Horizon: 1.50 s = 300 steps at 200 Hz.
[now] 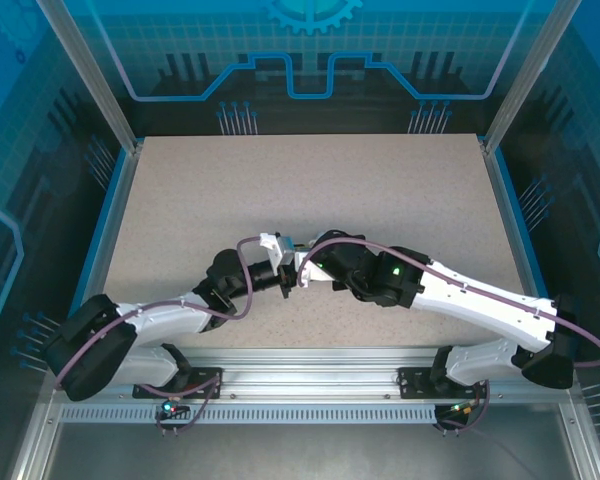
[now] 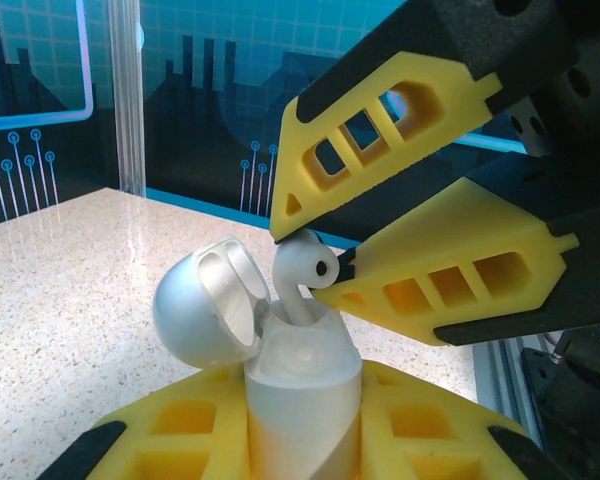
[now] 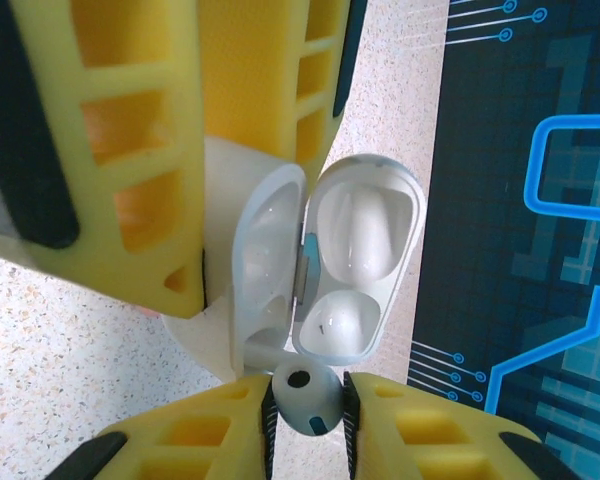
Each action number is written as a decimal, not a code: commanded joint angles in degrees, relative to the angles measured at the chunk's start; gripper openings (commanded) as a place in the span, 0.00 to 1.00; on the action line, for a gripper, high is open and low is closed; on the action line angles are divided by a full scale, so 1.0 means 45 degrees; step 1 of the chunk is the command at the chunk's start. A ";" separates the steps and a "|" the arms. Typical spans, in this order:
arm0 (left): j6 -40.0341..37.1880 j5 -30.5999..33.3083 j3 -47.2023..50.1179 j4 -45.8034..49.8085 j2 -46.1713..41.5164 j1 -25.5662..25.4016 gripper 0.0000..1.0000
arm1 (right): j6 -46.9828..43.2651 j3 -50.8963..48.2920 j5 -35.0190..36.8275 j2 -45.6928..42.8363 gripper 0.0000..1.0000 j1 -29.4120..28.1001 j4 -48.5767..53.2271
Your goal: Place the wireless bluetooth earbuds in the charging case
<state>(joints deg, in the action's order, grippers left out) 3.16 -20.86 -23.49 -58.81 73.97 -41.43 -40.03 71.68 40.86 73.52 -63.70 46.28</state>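
The right claw (image 3: 307,405) is narrowed onto a white earbud (image 2: 302,270), its two yellow fingers (image 2: 380,150) pinching the bud's rounded head. In the left wrist view they reach in from two o'clock. The bud's stem points down into the open top of the white charging case (image 2: 302,400), with the head above the rim. The case's lid (image 2: 205,305) hangs open toward ten o'clock. The left claw (image 2: 302,450) clamps the case body upright from six o'clock. From above, both claws meet just toward six o'clock of the middle of the speckled table (image 1: 310,190).
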 commanded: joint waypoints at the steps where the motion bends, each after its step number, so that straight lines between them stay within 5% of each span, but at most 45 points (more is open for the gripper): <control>1: 0.0205 -0.0071 -0.0068 -0.1551 0.0044 -0.0087 0.00 | -0.0246 0.0426 -0.1004 0.0209 0.28 -0.0258 0.0672; 85: 0.0354 -0.0031 0.0043 -0.2480 0.0534 -0.0105 0.00 | -0.0348 0.1247 -0.1641 0.0365 0.35 -0.0120 0.0954; 177: -0.0117 0.0396 0.0192 -0.2196 0.0171 -0.0100 0.00 | 0.0728 0.1350 -0.3428 -0.2091 0.83 0.0660 0.1490; 216: -0.0682 0.0690 0.0224 -0.1093 -0.0654 -0.0100 0.00 | 0.2292 0.0446 -0.5806 -0.3382 0.88 0.2554 0.0549; 270: -0.1419 0.0926 0.0259 0.0633 -0.2311 -0.0090 0.00 | 0.7491 -0.1292 -1.1254 -0.3523 0.92 0.6691 -0.1980; 300: -0.1855 0.1235 0.0093 0.1982 -0.3670 -0.0061 0.00 | 0.9661 -0.2698 -1.1843 -0.2441 0.88 0.7386 -0.3399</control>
<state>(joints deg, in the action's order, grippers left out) -1.96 -17.15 -23.07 -55.09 62.50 -41.54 -9.32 63.96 -4.40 58.85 -32.47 38.52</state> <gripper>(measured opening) 0.228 0.905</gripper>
